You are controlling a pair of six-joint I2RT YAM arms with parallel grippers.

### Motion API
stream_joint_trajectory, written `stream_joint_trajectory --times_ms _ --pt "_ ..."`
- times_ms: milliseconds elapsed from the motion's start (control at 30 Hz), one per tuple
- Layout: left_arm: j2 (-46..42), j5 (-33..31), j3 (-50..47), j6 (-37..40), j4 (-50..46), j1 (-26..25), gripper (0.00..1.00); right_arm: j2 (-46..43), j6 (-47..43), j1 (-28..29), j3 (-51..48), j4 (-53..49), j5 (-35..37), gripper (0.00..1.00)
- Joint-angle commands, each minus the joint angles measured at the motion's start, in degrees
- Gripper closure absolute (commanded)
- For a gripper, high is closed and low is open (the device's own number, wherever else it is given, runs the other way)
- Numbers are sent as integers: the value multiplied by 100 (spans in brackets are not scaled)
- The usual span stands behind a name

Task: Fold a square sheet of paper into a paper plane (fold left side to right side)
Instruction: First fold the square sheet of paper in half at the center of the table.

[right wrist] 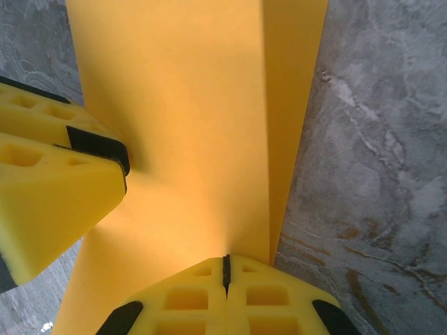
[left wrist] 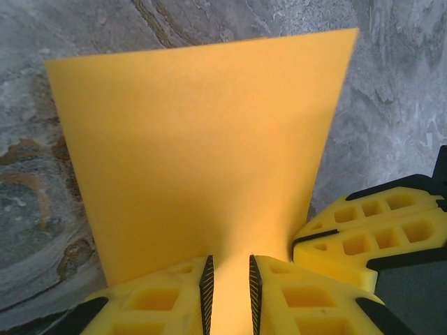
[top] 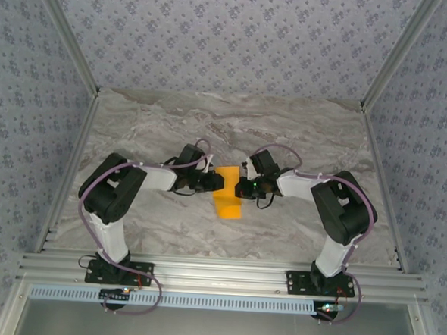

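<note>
Top external: unmarked orange-yellow paper (top: 228, 194)
</note>
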Motion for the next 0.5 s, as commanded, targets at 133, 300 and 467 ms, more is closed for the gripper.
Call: stream_joint_trajectory --times_ms 133,300,467 --pt "259 -312 107 355 -43 522 76 380 -191 49 -231 -982 598 98" --pt "146 -177 160 423 -56 782 76 363 -144 56 -232 -903 491 98" --pt "-520 -41 -147 462 37 762 77 350 -123 65 -197 -894 493 98"
